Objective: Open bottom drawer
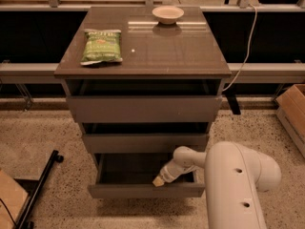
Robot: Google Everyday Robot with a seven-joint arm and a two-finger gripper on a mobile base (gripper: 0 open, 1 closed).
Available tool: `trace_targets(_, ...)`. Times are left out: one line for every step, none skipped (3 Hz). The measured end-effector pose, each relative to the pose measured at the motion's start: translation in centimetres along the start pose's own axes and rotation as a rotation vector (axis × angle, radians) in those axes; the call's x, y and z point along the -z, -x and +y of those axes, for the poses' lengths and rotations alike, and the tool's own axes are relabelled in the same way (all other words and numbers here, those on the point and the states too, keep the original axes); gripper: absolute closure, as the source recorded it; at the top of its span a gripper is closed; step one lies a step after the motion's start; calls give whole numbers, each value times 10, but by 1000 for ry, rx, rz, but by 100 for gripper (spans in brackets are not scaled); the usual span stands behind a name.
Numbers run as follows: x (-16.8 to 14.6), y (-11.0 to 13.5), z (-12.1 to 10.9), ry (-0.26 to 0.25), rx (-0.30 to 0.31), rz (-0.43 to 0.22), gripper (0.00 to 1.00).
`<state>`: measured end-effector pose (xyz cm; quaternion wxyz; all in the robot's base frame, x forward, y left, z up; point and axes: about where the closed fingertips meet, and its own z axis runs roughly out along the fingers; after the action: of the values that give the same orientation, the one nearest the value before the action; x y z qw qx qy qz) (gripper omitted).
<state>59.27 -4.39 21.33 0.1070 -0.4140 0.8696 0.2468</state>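
The bottom drawer (143, 191) is the lowest of three on the grey-brown cabinet (143, 56). It stands pulled out toward me, and its shallow dark box (128, 168) shows behind the flat front. My gripper (158, 180) reaches down from the white arm (233, 185) into the drawer box, its tip just behind the top edge of the drawer front, right of centre. The middle drawer (145, 142) and the top drawer (143, 109) stick out a little less.
A green snack bag (101, 46) and a small white bowl (167, 14) lie on the cabinet top. A black stand leg (40, 190) lies on the floor at left. A cardboard box (293, 111) stands at right, another at the lower left corner. A white cable (243, 51) hangs behind.
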Motion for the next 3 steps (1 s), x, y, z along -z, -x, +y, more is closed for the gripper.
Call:
trace_targets(-2, 2, 0, 4, 5, 11, 59)
trace_targets(-1, 2, 1, 5, 4, 11, 35)
trace_targets(-4, -10, 2, 14, -21, 24, 12)
